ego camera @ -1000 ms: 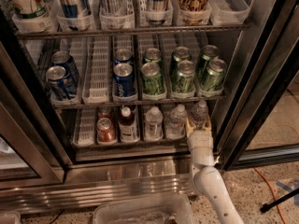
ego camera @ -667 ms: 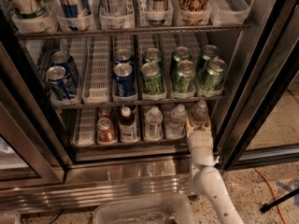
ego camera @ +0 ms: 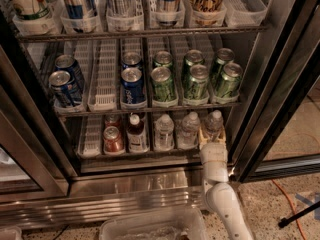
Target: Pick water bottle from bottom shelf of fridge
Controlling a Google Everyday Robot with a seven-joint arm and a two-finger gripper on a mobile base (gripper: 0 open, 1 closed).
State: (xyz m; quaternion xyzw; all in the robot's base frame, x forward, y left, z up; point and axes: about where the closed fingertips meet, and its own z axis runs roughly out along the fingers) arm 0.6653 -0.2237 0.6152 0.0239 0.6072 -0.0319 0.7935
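Observation:
The fridge [ego camera: 125, 186] stands open in front of me. Its bottom shelf [ego camera: 90, 136] holds three clear water bottles with white caps: one in the middle [ego camera: 164, 130], one to its right [ego camera: 189, 128] and the rightmost [ego camera: 215, 121]. My gripper [ego camera: 212, 136] reaches in from below right on a white arm and sits at the base of the rightmost water bottle, which stands upright on the shelf. A dark-liquid bottle [ego camera: 135, 132] and a red can [ego camera: 113, 138] stand further left on the same shelf.
The rack above holds green cans [ego camera: 163, 82] and blue cans [ego camera: 133, 85]. The open glass door [ego camera: 282, 84] stands close on the right of my arm. A clear plastic bin [ego camera: 155, 226] sits on the floor below. An orange cable [ego camera: 291, 200] runs across the floor at right.

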